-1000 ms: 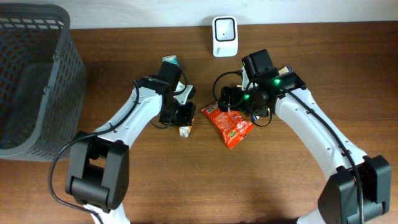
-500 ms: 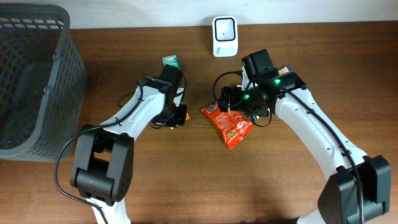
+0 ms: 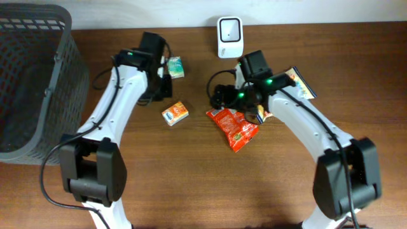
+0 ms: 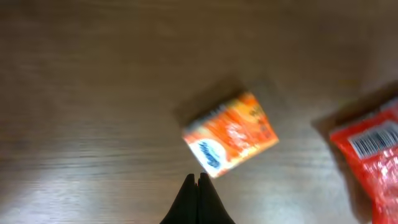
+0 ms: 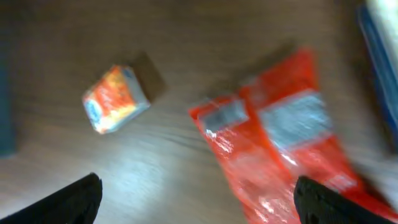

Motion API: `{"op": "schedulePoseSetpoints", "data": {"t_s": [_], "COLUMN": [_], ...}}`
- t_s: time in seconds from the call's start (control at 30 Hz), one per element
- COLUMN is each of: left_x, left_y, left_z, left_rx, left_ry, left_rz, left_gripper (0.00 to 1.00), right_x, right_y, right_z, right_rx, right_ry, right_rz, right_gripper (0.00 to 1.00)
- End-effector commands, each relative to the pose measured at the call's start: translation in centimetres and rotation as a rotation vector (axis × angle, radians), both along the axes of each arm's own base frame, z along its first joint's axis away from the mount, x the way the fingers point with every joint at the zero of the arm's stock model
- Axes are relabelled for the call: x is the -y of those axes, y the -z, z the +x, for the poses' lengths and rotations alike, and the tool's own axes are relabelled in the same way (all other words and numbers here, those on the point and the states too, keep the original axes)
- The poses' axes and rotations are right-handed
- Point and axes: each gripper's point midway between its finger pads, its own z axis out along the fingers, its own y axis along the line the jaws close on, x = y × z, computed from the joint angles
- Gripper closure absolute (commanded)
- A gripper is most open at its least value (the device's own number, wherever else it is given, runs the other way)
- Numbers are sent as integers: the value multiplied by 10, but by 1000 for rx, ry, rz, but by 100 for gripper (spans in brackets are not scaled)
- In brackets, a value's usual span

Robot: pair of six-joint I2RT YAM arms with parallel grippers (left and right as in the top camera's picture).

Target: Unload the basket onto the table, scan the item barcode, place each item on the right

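The orange box [image 3: 174, 113] lies flat on the table [image 3: 191, 184], between the two arms and left of centre. Beside it, with a gap of wood between them, lies the red packet [image 3: 233, 127], whose white barcode panel faces up in the left wrist view. The left gripper [image 4: 198, 180] hangs over the wood just short of the box's white end, fingers clenched tip to tip and gripping nothing. The right gripper [image 5: 198, 186] hangs over the red packet's end nearest the box, jaws spread wide, with nothing between them. Both wrist views are blurred, so I cannot tell how high either gripper stands.

The white scanner [image 3: 229, 37] stands at the table's far edge, well apart from the box and behind the red packet.

By count: one orange box, one red packet, one green packet [image 3: 174, 67] and one blue-and-yellow packet [image 3: 299, 79], making four items. There are also one scanner, one dark mesh basket [image 3: 63, 76] and two arms. The green packet lies close by the left arm's wrist, behind the box. The blue-and-yellow packet lies partly under the right arm.

The basket fills the left edge. The items cluster in the far middle, and bare wood runs across the whole near half.
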Motion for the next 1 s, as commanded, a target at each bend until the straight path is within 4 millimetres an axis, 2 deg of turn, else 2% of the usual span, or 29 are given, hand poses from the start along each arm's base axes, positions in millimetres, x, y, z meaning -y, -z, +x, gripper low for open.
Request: {"op": "schedulePoseSetpoints", "data": {"t_s": [0.0, 0.03, 0.07, 0.1, 0.13, 0.17, 0.23, 0.4, 0.53, 0.6, 0.83, 0.97], "left_x": [-33, -39, -48, -56, -63, -67, -72, -76, -99, -99, -100, -101], "left_y": [-3, -3, -3, -3, -3, -4, -3, -1, -2, -1, 7, 19], "left_z": [4, 3, 3, 3, 4, 3, 1, -8, -9, -13, -22, -33], "left_rx": [-1, -7, -9, -7, -3, -3, -14, -49, -40, -54, -86, -129], "left_ry": [-103, -117, -132, -145, -156, -163, -170, -171, -193, -210, -237, -231], "left_rz": [32, 36, 56, 84, 113, 128, 140, 163, 298, 293, 295, 305], "left_gripper": [100, 93, 55, 21, 1, 1, 1, 1, 1, 1, 1, 1], "right_x": [-44, -53, -64, -67, -66, -67, -73, -102, -118, -126, -135, -138], "right_y": [9, 12, 19, 27, 36, 42, 54, 67, 64, 62, 64, 76], "right_z": [-3, -3, 1, 4, 6, 8, 11, 11, 7, 4, -5, -9], "right_rx": [-64, -64, -57, -62, -78, -95, -128, -135, -121, -132, -148, -181], "right_ry": [34, 42, 62, 104, 168, 209, 264, 251, 260, 279, 301, 338], "right_rz": [104, 116, 120, 105, 87, 85, 107, 166, 182, 202, 196, 185], "right_gripper": [2, 2, 2, 2, 1, 4, 28, 33, 33, 32, 37, 40]}}
